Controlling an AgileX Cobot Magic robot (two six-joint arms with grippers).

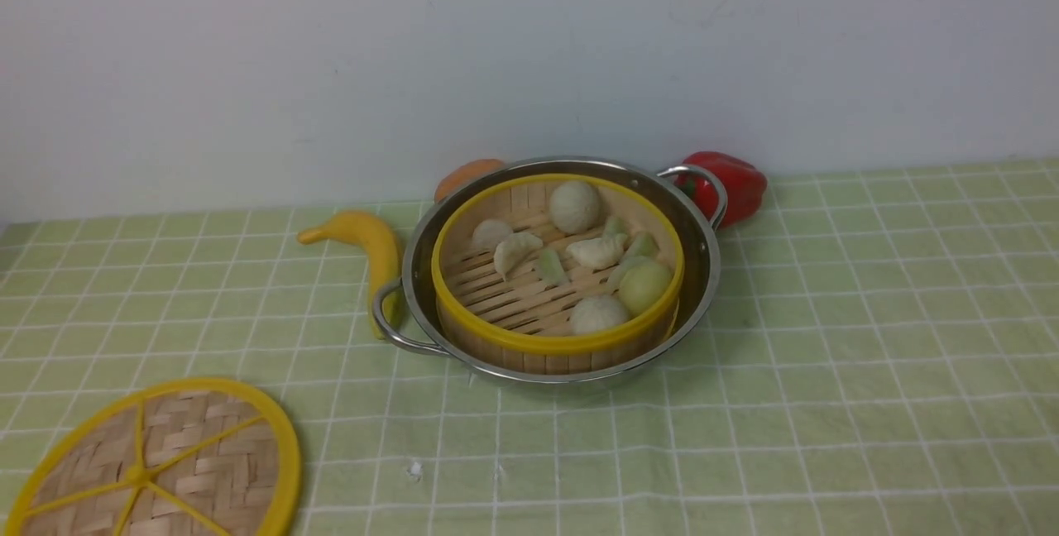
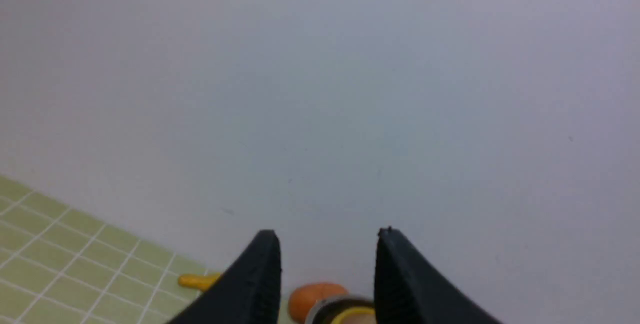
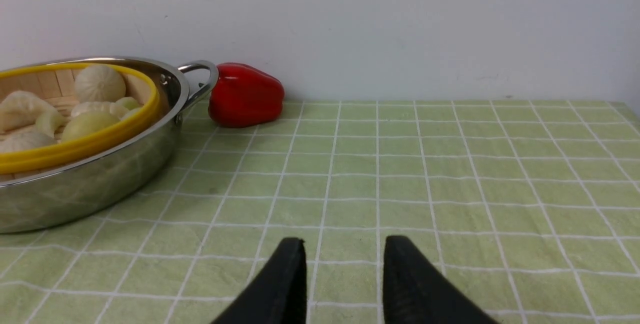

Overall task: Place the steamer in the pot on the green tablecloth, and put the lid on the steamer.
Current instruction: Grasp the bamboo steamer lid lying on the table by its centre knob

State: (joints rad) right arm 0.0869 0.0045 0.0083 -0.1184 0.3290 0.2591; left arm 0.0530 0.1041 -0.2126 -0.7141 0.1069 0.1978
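Crowding the back of the cloth point(image 1: 827, 370), a banana point(image 1: 382, 259), an orange thing point(image 1: 466, 177) and a red pepper point(image 1: 736, 186) sit around the pot point(image 1: 713, 271). The banana lies by the left handle point(image 1: 405, 343), its lower end partly behind it; the pepper is behind the right handle point(image 1: 718, 180), and the orange thing peeks out past the pot's far rim, partly hidden. A plain wall point(image 1: 529, 48) rises right behind them all.

Inside the pot is the steamer point(image 1: 563, 344), its yellow rim standing a little above the pot's, with pale buns and dumplings point(image 1: 597, 251) on the slats. It is uncovered. The lid point(image 1: 207, 470) lies flat on the cloth, near me on the left, well apart from the pot and cut off by the edge of the front view.

Only the front view gives me the lid; the left wrist view catches mostly wall, plus the banana's tip and a bit of pot, while the right wrist view shows the pot's steel side and the pepper more plainly.

The left fingers point(image 2: 327, 264) are apart with nothing between them, and so are the right fingers point(image 3: 345, 274). Both pairs are clear of the steamer, and neither touches the lid.
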